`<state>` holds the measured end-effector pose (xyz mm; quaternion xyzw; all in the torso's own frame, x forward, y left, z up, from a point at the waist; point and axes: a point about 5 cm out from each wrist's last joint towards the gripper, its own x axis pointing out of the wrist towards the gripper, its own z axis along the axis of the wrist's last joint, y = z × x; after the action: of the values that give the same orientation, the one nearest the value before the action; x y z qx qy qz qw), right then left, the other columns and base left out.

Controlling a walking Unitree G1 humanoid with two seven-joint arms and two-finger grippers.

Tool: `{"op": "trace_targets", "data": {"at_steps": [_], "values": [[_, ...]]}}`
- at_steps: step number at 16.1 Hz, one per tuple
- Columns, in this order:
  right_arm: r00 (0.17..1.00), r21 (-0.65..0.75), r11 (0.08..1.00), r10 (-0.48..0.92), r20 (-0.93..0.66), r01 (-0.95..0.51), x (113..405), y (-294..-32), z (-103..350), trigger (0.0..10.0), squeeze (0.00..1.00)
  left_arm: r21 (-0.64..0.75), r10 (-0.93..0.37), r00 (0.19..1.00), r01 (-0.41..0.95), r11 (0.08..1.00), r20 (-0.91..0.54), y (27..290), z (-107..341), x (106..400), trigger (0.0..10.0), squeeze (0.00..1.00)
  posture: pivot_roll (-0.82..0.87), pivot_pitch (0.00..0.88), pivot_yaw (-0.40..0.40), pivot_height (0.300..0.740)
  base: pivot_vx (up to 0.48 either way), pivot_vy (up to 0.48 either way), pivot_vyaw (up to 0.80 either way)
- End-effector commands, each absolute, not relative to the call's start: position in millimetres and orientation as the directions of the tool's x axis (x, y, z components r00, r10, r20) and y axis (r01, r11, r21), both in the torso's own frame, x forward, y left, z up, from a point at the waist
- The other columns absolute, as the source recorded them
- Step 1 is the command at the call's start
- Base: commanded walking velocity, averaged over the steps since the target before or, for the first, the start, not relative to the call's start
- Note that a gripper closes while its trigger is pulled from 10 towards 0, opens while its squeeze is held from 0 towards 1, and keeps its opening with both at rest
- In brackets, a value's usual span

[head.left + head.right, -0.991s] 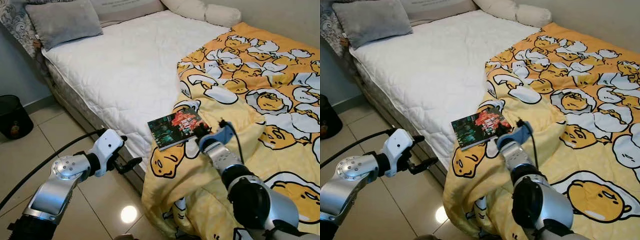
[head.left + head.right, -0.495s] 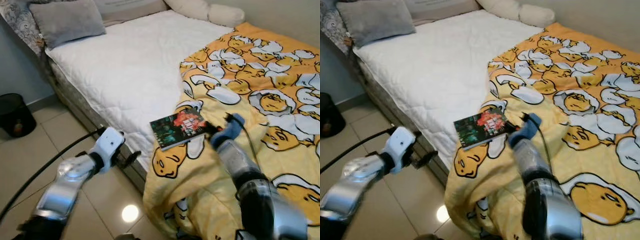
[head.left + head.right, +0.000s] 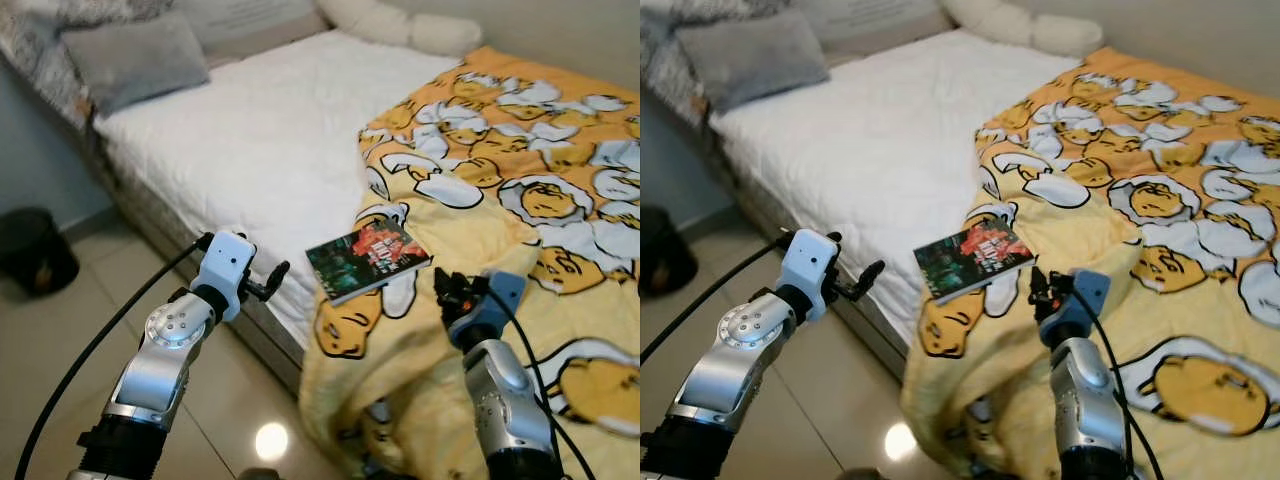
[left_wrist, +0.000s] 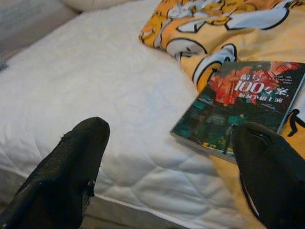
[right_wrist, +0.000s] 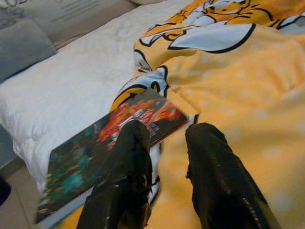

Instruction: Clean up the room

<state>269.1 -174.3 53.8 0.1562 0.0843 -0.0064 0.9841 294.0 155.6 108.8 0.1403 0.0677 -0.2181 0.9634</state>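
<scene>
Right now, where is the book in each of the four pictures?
Left eye view: book at centre, on the bed edge.
Right eye view: centre.
Left wrist view: beside one finger.
Right wrist view: partly behind a finger.
Shared landmark: yellow blanket beneath it.

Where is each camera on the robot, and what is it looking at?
Left eye view: on the head, looking down at the bed, the book and both arms.
Right eye view: beside it on the head, showing the same scene.
Left wrist view: on the left wrist, looking along the open left pincer at the book.
Right wrist view: on the right wrist, looking along the right pincer at the book and yellow blanket.
All four share the book.
</scene>
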Motion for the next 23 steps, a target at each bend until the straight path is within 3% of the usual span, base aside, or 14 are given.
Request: {"op": "trace_targets", "data": {"at_steps": [1, 5, 12, 23], "values": [[0.983, 0.322, 0.946, 0.016, -0.182, 0.044, 267, -168, 56, 10.0, 1.0, 0.263, -0.367, 0.909, 0.409, 0.874, -0.197, 164, 108, 296, 10.0, 0.58, -0.02, 0.0, 0.046, 0.74, 0.0, 0.48, 0.0], [0.98, 0.308, 0.95, 0.009, -0.199, 0.054, 255, -162, 56, 10.0, 1.0, 0.266, -0.359, 0.912, 0.402, 0.876, -0.197, 165, 107, 296, 10.0, 0.58, -0.01, 0.0, 0.042, 0.74, 0.0, 0.48, -0.6], [0.984, 0.132, 0.982, -0.114, -0.137, 0.132, 255, -177, 69, 10.0, 1.0, 0.221, -0.355, 0.913, 0.395, 0.892, -0.2, 162, 102, 294, 10.0, 0.58, -0.02, 0.0, 0.041, 0.74, 0.0, 0.48, -0.8], [0.97, 0.148, 0.97, -0.169, -0.173, 0.195, 252, -179, 64, 10.0, 1.0, 0.166, -0.351, 0.914, 0.385, 0.908, -0.201, 158, 101, 294, 10.0, 0.59, -0.01, 0.0, 0.028, 0.74, 0.0, 0.48, -0.8]]}}
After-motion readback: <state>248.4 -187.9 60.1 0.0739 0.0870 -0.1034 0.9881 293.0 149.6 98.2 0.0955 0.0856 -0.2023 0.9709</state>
